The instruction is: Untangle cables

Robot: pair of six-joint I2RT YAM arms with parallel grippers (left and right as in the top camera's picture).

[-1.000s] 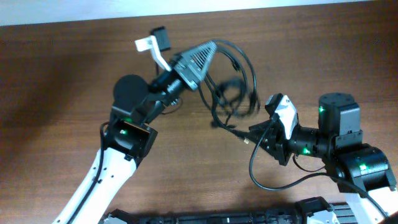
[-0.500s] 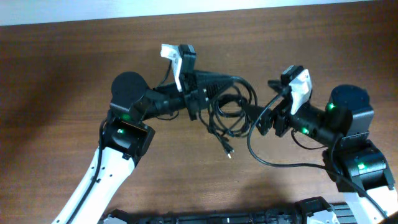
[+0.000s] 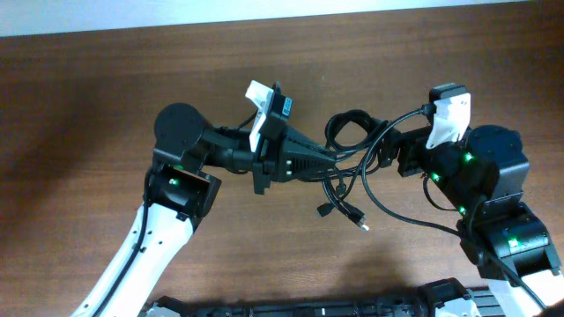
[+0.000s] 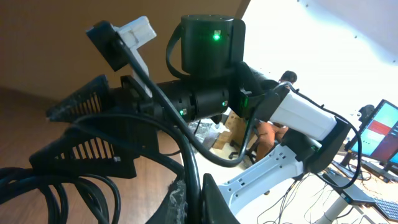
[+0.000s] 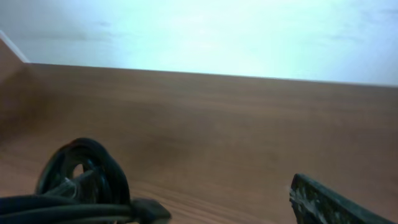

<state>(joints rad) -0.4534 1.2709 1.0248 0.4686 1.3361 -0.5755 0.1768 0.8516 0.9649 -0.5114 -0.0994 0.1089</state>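
Frame centre: the left gripper (image 3: 328, 164) clamps the cables (image 3: 352, 157), a black bundle trailing plugs downward. The right gripper (image 3: 388, 151) adjoins them, its fingers wide open.

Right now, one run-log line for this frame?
left gripper: shut on cables | right gripper: at cables, wide open | cables: tangled between both arms, plug ends loose

- Left arm (image 3: 176, 189): elbow bent, wrist level, pointing right.
- Left gripper (image 3: 330, 164): fingers pinched together on the cables (image 3: 351, 128).
- Right arm (image 3: 489, 163): wrist level, pointing left.
- Right gripper (image 3: 386, 155): faces the left gripper; fingers wide open.
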